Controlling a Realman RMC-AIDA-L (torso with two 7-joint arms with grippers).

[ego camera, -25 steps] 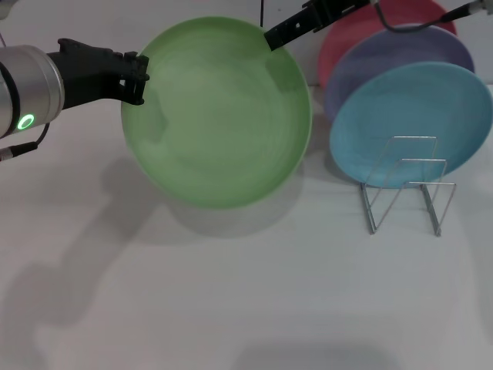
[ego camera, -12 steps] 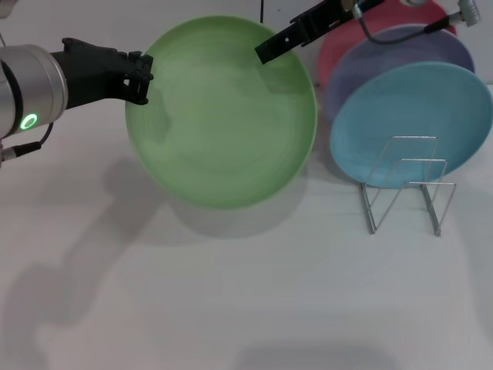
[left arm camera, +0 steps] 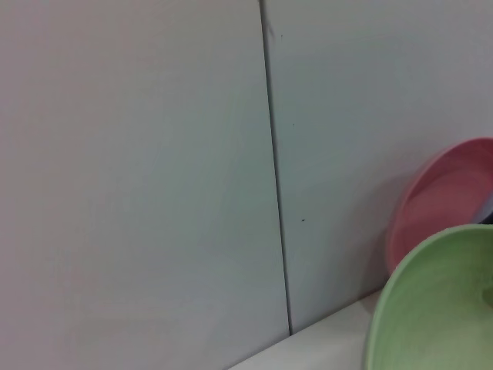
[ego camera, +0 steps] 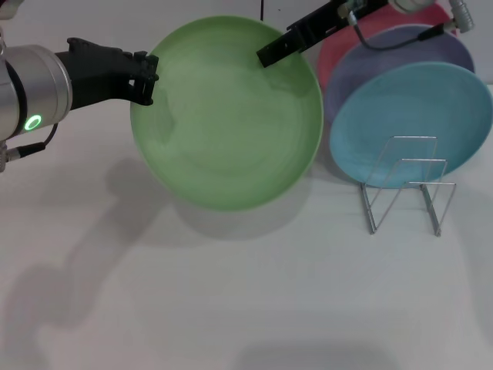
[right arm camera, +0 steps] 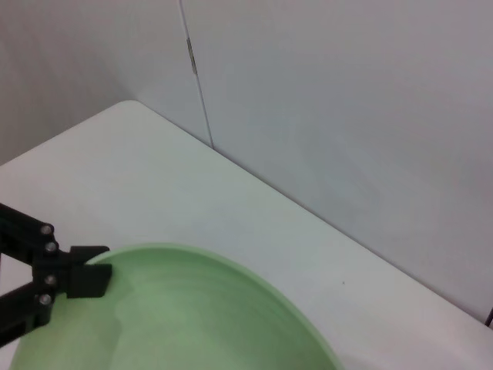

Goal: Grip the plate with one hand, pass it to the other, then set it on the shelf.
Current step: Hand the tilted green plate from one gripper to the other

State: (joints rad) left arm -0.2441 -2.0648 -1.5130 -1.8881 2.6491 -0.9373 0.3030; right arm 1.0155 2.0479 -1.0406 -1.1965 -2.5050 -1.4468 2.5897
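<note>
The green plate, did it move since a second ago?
Yes, a little. The round light-green plastic plate drifted toward the robot's right, nearer the silver wire rack. The left hand kept gripping its rim and moved along, while the right hand stayed at the far rim. The rack and its plates stayed put.

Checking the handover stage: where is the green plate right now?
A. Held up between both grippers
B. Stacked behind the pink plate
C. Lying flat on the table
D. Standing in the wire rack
A: the green plate is off the table, with the left gripper at one rim and the right gripper at the opposite upper rim.
</note>
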